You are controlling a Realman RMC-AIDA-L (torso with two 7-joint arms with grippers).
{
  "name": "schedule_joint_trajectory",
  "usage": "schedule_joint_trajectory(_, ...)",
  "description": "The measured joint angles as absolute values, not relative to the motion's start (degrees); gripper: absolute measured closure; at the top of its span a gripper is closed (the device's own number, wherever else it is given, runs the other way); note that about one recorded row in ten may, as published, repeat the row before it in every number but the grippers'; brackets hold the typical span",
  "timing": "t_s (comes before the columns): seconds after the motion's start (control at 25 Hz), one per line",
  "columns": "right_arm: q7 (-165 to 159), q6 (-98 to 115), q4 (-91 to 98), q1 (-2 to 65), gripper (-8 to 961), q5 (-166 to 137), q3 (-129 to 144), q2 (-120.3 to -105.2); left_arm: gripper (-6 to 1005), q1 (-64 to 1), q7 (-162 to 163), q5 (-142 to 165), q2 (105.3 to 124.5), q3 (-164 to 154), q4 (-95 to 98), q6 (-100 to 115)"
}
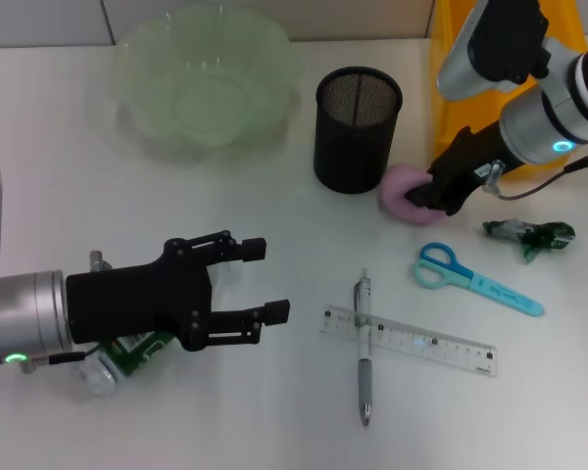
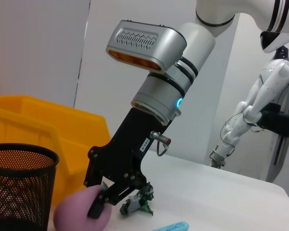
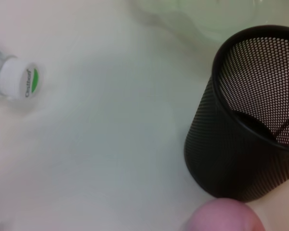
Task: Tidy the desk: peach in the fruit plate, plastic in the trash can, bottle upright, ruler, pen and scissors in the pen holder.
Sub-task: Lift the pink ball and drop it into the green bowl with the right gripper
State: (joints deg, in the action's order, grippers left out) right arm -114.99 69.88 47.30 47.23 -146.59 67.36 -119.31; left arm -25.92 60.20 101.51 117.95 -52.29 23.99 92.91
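Where the head camera looks down on the white desk [image 1: 274, 411], we list: a pale green fruit plate [image 1: 208, 83] at the back; a black mesh pen holder [image 1: 357, 128] beside it; a pink peach [image 1: 408, 195] touching the holder's base, with the right gripper [image 1: 433, 196] closed around it; a yellow bin [image 1: 470, 59] behind that arm; a crumpled green plastic wrapper [image 1: 531, 235]; blue-handled scissors [image 1: 475, 279]; a clear ruler [image 1: 408, 341] with a pen [image 1: 363, 348] lying across it. The left gripper [image 1: 267, 281] hovers with fingers spread wide, just beside a bottle [image 1: 118, 360] lying on its side under that arm.

From the left wrist camera we record the right gripper [image 2: 102, 204] clamped on the peach [image 2: 79, 214], the pen holder [image 2: 19, 185] just beside it, the wrapper [image 2: 139, 203] near it, and the yellow bin [image 2: 48, 127] behind.

From the right wrist camera we note the pen holder [image 3: 250, 125], the peach [image 3: 224, 216] at its foot, and the bottle's white cap [image 3: 21, 79] well apart.
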Motion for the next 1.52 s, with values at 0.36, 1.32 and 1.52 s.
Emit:
schedule_joint_trajectory(0.36, -114.08, 81.03, 57.49, 43.50, 868, -139.39, 63.84, -118.90, 184, -25.84, 60.20, 101.51, 117.95, -51.64, 23.99, 92.73)
schedule_joint_trajectory(1.32, -92.24, 81.57, 49.15, 36.73, 871, -111.48, 55.12, -118.99, 183, -25.40, 60.20, 101.51, 118.13, -50.09, 23.90, 93.90)
schedule_joint_trajectory(1.52, -90.28, 77.60, 44.53, 39.18, 871, -107.03, 55.61, -119.05, 183, -25.35, 60.20, 101.46, 118.13, -49.65, 23.87, 94.21)
